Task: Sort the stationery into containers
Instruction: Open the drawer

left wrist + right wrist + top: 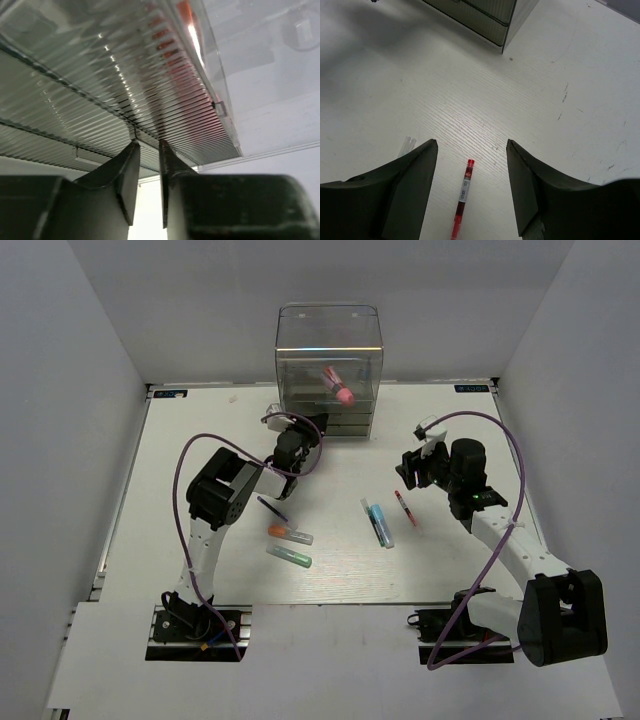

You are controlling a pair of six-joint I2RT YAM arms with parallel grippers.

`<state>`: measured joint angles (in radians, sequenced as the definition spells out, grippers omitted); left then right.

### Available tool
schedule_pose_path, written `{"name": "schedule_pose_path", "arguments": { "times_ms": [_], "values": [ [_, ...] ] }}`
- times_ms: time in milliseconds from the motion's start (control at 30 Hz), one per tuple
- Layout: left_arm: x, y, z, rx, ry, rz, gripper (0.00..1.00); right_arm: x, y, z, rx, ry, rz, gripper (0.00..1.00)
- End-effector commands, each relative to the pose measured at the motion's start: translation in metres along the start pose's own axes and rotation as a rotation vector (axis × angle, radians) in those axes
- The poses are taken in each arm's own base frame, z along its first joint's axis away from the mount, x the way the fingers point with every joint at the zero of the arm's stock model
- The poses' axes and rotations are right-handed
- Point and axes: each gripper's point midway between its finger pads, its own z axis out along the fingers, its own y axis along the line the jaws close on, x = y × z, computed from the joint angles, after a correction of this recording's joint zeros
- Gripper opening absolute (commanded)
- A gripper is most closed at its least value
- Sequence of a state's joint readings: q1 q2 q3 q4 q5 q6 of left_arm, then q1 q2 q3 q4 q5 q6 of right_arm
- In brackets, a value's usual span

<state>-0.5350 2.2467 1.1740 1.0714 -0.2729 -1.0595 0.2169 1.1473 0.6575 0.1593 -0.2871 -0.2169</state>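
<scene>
The clear plastic organiser (329, 370) stood at the far edge of the worktop (190, 430). The pink stubby cylinder (341, 390) lay askew inside its tall top compartment, so one item looked sorted. The left claw (298, 432) was close up to the organiser's lower left front, at the stacked drawers (90, 95). Its jaws stood only a narrow slit apart, right at a small lip on a ribbed drawer front. That pose suggested it was there to work a drawer, but whether it pinched the lip or only sat beside it could not be told.

The right claw (418, 468) hung well apart from the organiser, off its near right corner, with jaws spread wide and empty. The thin red pen (462, 195) lay on the worktop in line with the gap, probably so the jaws could close across its shaft. The light-blue marker (379, 524) lay beside that pen. The thin dark pen (272, 508), orange-tipped marker (290, 534) and green-tipped marker (290, 556) lay unsorted before the organiser's left side.
</scene>
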Motion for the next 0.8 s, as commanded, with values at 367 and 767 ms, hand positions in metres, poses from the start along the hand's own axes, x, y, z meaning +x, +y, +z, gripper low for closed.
{"name": "schedule_pose_path", "arguments": {
  "times_ms": [367,767],
  "values": [
    [-0.028,-0.029,0.004,0.093,-0.111,-0.108,0.05,-0.006,-0.004,0.0,0.008,-0.031,0.002,0.64],
    [-0.02,-0.017,-0.02,0.082,-0.082,-0.121,0.0,-0.005,-0.003,0.0,0.007,-0.032,0.001,0.64]
  ]
}}
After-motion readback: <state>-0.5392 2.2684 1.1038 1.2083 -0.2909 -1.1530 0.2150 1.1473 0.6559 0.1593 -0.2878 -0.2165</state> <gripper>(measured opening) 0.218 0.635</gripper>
